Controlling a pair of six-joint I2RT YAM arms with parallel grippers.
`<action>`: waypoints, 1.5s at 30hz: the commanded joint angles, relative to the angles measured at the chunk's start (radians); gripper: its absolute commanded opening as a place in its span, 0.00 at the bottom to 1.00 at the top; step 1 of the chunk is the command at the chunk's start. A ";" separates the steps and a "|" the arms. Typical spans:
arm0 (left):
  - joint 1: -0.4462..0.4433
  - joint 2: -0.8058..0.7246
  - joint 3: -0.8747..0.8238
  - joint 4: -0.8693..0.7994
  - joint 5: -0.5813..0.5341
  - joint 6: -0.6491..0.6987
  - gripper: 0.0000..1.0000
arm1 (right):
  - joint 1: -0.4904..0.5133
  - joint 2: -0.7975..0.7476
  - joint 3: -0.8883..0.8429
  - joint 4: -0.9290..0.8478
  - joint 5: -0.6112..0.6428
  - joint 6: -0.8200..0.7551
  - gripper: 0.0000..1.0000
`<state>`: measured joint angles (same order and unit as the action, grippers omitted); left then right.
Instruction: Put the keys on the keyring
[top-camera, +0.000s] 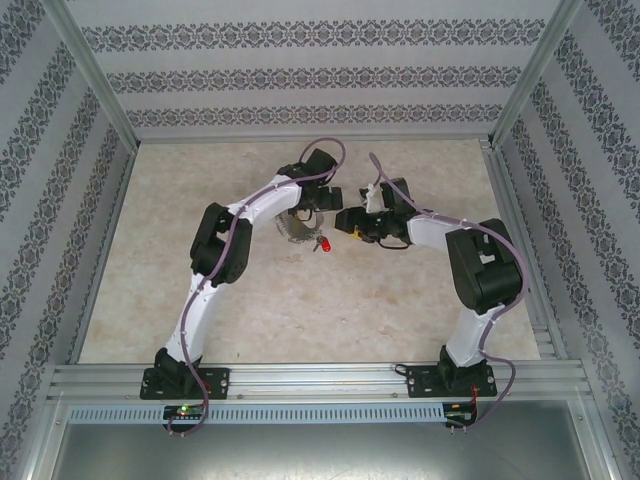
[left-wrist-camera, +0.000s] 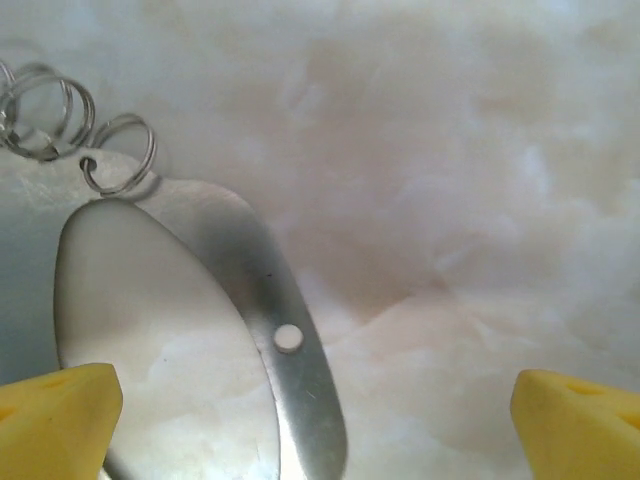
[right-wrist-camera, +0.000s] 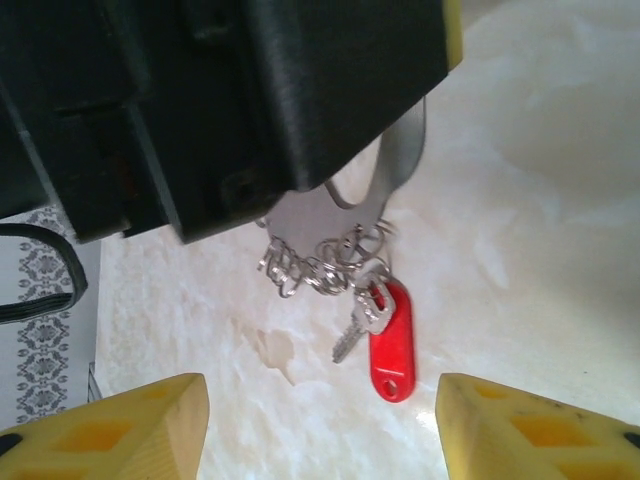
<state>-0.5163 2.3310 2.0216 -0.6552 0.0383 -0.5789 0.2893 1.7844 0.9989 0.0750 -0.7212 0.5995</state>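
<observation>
Key (right-wrist-camera: 352, 335) lies apparently hooked onto the keyring (right-wrist-camera: 310, 262) at the middle of the worktop (top-camera: 420, 320), likely why left end effector (left-wrist-camera: 318, 415) and right end effector (right-wrist-camera: 340, 430) both hover open, empty.

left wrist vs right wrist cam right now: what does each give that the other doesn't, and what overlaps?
Left wrist: a close-up of the keyring's flat band with a small hole in it, framed by the open left gripper's yellow fingertips.
Right wrist: the key with its red tag, lying against the small rings, and the open right gripper facing it, holding nothing.
Both: the keyring, its small rings, the marbled table.
</observation>
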 joint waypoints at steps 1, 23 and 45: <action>0.010 -0.121 0.015 0.026 0.065 0.058 1.00 | -0.022 -0.081 -0.017 -0.018 0.021 -0.011 0.65; 0.288 -1.097 -1.348 0.982 -0.389 0.502 1.00 | -0.219 -0.551 -0.425 0.273 1.082 -0.480 0.98; 0.502 -0.775 -1.618 1.498 -0.118 0.557 1.00 | -0.278 -0.276 -0.616 0.821 0.770 -0.562 0.98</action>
<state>-0.0422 1.5719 0.3698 0.7986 -0.1570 -0.0254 0.0021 1.5127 0.3840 0.8398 0.0296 0.0376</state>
